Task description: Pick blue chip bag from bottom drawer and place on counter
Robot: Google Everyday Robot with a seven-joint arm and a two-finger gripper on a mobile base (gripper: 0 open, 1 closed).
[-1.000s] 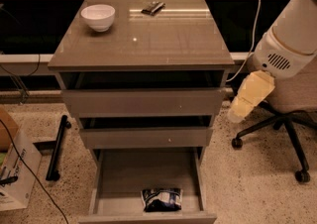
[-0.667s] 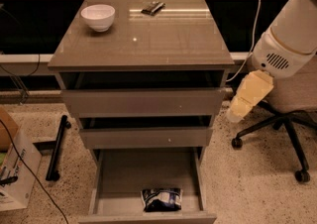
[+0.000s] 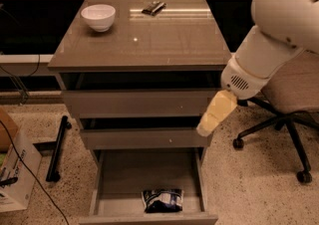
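Observation:
The blue chip bag (image 3: 162,200) lies crinkled on the grey floor of the open bottom drawer (image 3: 119,179), close to its front panel. The counter (image 3: 164,40) is the glossy top slab of the cabinet. My gripper (image 3: 207,128) hangs from the white arm at the cabinet's right front corner, level with the middle drawer. It points down and left, above and to the right of the bag, and is not touching it.
A white bowl (image 3: 98,17) and a small flat dark item (image 3: 153,8) sit on the counter's far side. An office chair (image 3: 289,104) stands on the right. A cardboard box (image 3: 15,169), a black bar (image 3: 57,149) and a cable lie on the floor at the left.
The arm has swung left and down, bringing the gripper from beside the cabinet to its right front corner. The bag and drawer have not moved.

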